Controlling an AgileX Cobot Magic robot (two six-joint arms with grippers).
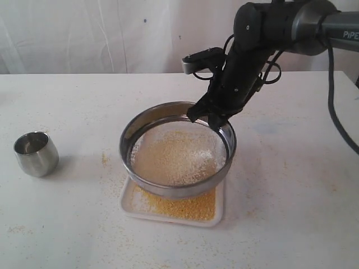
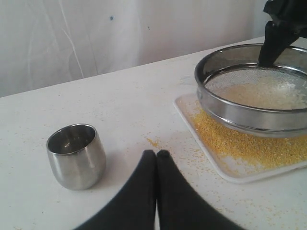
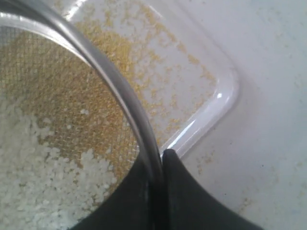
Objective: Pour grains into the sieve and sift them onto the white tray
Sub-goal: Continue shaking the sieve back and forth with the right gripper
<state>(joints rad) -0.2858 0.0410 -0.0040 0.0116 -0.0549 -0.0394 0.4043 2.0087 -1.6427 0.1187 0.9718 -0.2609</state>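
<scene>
Right gripper pinched shut on sieve rim; sieve held raised, white tray directly below gripper. Pale coarse grains retained on mesh, yellow fines on tray. Left gripper closed, empty, steel cup just beside. Sifting judged best done by short level shakes, sieve centred over tray, worktop spill avoided. "PIPE" read on right arm, cut at edge.
</scene>
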